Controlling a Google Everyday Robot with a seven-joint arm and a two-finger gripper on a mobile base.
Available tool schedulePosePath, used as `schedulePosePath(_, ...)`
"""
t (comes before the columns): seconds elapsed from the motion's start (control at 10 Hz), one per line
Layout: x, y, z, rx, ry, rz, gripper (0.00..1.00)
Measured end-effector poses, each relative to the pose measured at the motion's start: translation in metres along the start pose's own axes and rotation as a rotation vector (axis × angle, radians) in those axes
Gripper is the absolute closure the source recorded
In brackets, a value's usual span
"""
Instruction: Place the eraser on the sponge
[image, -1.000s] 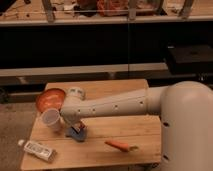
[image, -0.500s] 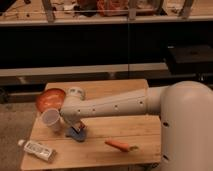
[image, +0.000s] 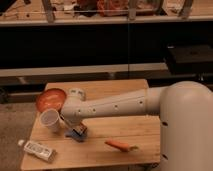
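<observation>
The blue sponge (image: 74, 134) lies flat on the wooden table (image: 125, 150), left of the middle. The dark eraser (image: 80, 130) with its reddish and white marks is held in my gripper just above the sponge. My gripper (image: 74, 125) comes down at the end of the white arm (image: 115, 106), right over the sponge. The arm hides most of the gripper.
An orange bowl (image: 50, 99) stands at the back left, with a white cup (image: 50, 120) just in front of it. A white tube (image: 38, 150) lies near the front left edge. A carrot (image: 120, 145) lies at the front middle. Dark shelving runs behind the table.
</observation>
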Motion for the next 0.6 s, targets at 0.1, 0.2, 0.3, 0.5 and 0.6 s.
schedulePosePath(0.1,-0.003,0.0,0.001,0.001,-0.006,-0.004,0.86)
schedulePosePath(0.2,-0.007,0.0,0.002,-0.003,-0.022,-0.013,0.86)
schedulePosePath(0.3,-0.011,-0.001,0.003,-0.008,-0.04,-0.023,0.86)
schedulePosePath(0.5,-0.014,-0.004,0.006,-0.027,-0.073,-0.052,0.86)
schedulePosePath(0.6,-0.014,-0.006,0.007,-0.03,-0.081,-0.067,0.86)
